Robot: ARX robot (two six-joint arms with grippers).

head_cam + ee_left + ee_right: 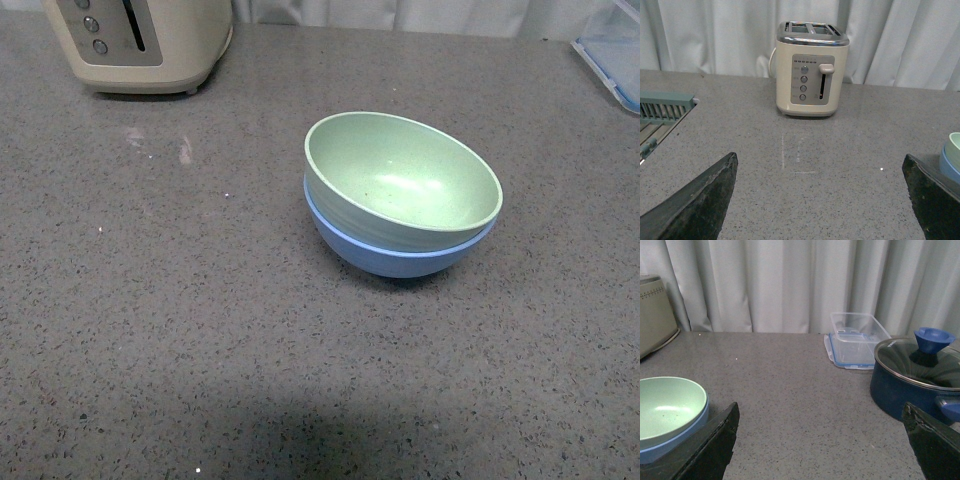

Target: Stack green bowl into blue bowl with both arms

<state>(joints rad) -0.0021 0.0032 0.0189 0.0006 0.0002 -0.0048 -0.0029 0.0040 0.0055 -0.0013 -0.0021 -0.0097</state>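
Note:
The green bowl [405, 180] sits nested inside the blue bowl [390, 255] on the grey counter, slightly tilted. Neither arm shows in the front view. In the right wrist view the green bowl [667, 405] in the blue bowl [670, 445] lies beside one black finger; my right gripper [820, 432] is open and empty over bare counter. In the left wrist view my left gripper [820, 187] is open and empty, and the edges of the green bowl [955, 145] and blue bowl [950, 165] show past one finger.
A cream toaster [140, 40] stands at the back left, also in the left wrist view [810, 70]. A clear lidded box [857, 340] and a dark blue pot with glass lid [915, 375] stand to the right. A dish rack [660, 112] lies far left.

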